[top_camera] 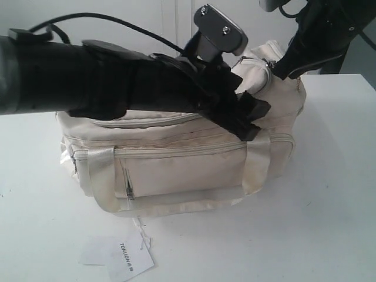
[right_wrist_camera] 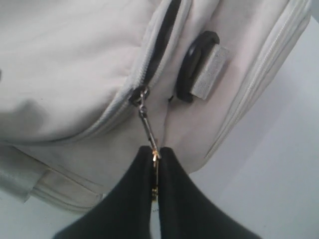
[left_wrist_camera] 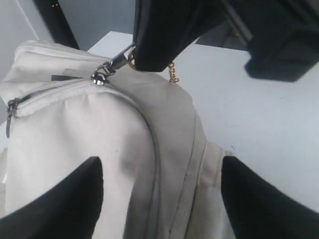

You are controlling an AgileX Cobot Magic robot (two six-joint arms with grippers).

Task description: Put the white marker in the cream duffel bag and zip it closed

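Only in the exterior view was the whole cream duffel bag point(top_camera: 176, 164) seen, set on the white table point(top_camera: 329, 205) with a printed paper tag point(top_camera: 126, 258) before it. Only in the right wrist view was a dark gap shown in the top zip beyond the slider, beside a dark ring clip point(right_wrist_camera: 192, 64). The right gripper point(right_wrist_camera: 155, 154) was pressed together on the zipper pull point(right_wrist_camera: 147, 122). The left gripper point(left_wrist_camera: 162, 167) was spread wide over the bag's end, with nothing pinched. The white marker could not be seen in any view.
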